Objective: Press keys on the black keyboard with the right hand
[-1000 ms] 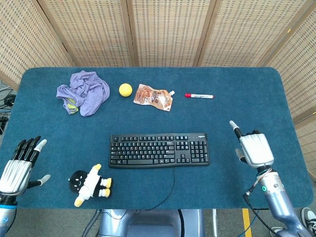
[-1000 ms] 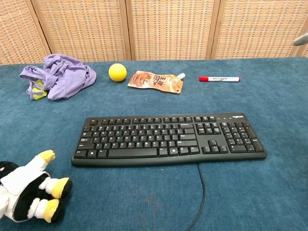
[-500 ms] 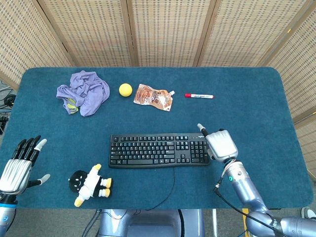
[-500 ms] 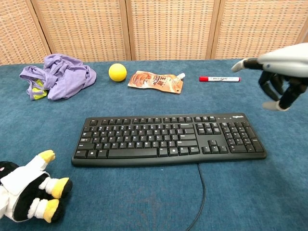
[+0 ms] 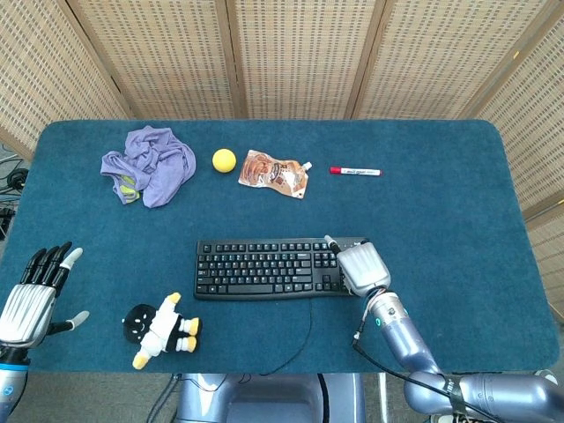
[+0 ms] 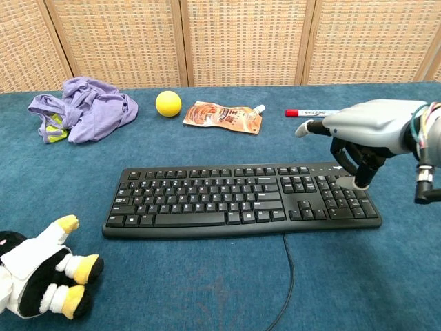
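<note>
The black keyboard (image 5: 264, 269) lies flat in the middle of the blue table, also seen in the chest view (image 6: 227, 200). My right hand (image 5: 361, 267) hovers over its right end, above the number pad (image 6: 344, 196). One finger points forward while the others curl down toward the keys; in the chest view the right hand (image 6: 368, 127) has a fingertip (image 6: 353, 181) just over the pad, and contact cannot be told. My left hand (image 5: 31, 300) stays at the table's near left edge, fingers spread, holding nothing.
Along the far side lie a purple cloth (image 5: 150, 166), a yellow ball (image 5: 224, 159), a brown snack pouch (image 5: 275, 174) and a red marker (image 5: 355, 171). A penguin toy (image 5: 161, 329) lies near left of the keyboard. The keyboard cable (image 5: 304, 339) trails off the near edge.
My right hand has swept left from the table's right side to over the keyboard's number pad. The left hand has not moved.
</note>
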